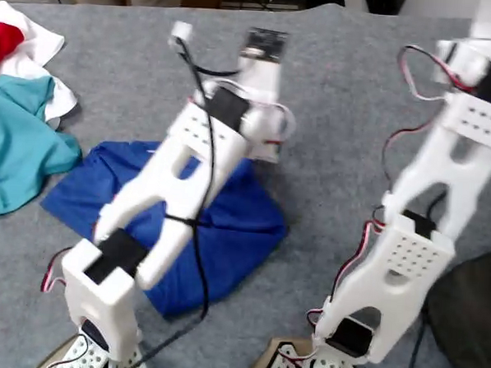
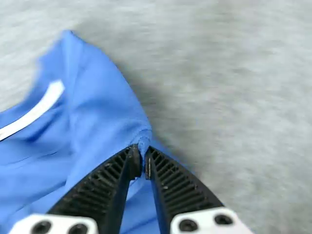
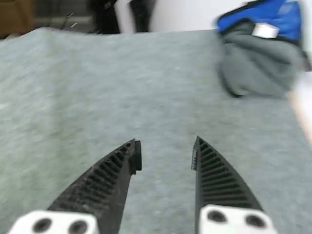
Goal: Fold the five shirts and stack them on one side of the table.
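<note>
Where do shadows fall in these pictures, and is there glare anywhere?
Left wrist view: a soft shadow lies on the grey table cover beside the blue shirt, pinched by the left gripper. Right wrist view: a dark shadow sits under the grey shirt. No glare in either.

A grey, felt-covered table point(image 1: 340, 115) is seen from above. A blue fabric shirt point(image 1: 235, 225), partly folded, is spread on it left of centre. A crumpled teal fabric shirt point(image 1: 17, 147) is heaped at the left edge, just beside the blue one. A white fabric garment point(image 1: 39, 41) is bunched in the far left corner, touching the teal shirt, and a red cloth point(image 1: 2, 43) is lodged against it. A dark grey cloth point(image 1: 469, 311) is laid at the near right edge.
</note>
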`<state>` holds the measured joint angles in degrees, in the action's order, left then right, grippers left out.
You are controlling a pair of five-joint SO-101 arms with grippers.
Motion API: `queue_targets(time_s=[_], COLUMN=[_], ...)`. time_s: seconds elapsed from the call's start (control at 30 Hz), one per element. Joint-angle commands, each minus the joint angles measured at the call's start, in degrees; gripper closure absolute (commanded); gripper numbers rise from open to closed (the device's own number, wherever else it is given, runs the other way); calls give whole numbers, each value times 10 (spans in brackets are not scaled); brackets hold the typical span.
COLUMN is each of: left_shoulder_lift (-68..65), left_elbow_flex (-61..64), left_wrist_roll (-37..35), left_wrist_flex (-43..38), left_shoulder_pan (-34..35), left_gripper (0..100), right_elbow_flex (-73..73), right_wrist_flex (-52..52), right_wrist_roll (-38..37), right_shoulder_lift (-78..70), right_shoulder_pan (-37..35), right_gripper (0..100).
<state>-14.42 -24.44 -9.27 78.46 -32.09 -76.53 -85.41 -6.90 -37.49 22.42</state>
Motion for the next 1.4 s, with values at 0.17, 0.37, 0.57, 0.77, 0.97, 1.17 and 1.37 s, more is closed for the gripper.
queue_targets(time_s=[0.17, 0.37, 0.57, 0.77, 0.97, 1.17, 1.37], left_shoulder_lift=[3, -29, -54, -58, -55, -60, -119], left_elbow_flex=[-103, -126, -171, -280, -360, -307, -154], left_wrist_roll=[-39, -50, -50, -50, -50, -63, -94], left_wrist_flex=[-1, -45, -40, 84, 193, 223, 161], left_shoulder_pan=[-114, -155, -167, -83, 42, 284, 419], left_gripper=[981, 981, 946, 796, 766, 769, 768], right_elbow_flex=[-109, -122, -122, -116, -116, -116, -121], right_wrist_flex=[-9, -8, -7, -7, -12, -26, -25], right_wrist_roll=[0, 32, 33, 31, 30, 30, 25], right_shoulder_lift=[5, 5, 4, 3, 2, 0, -24], right_shoulder_pan=[100, 131, 131, 125, 102, 73, 61], right_gripper=[817, 817, 817, 817, 817, 817, 817])
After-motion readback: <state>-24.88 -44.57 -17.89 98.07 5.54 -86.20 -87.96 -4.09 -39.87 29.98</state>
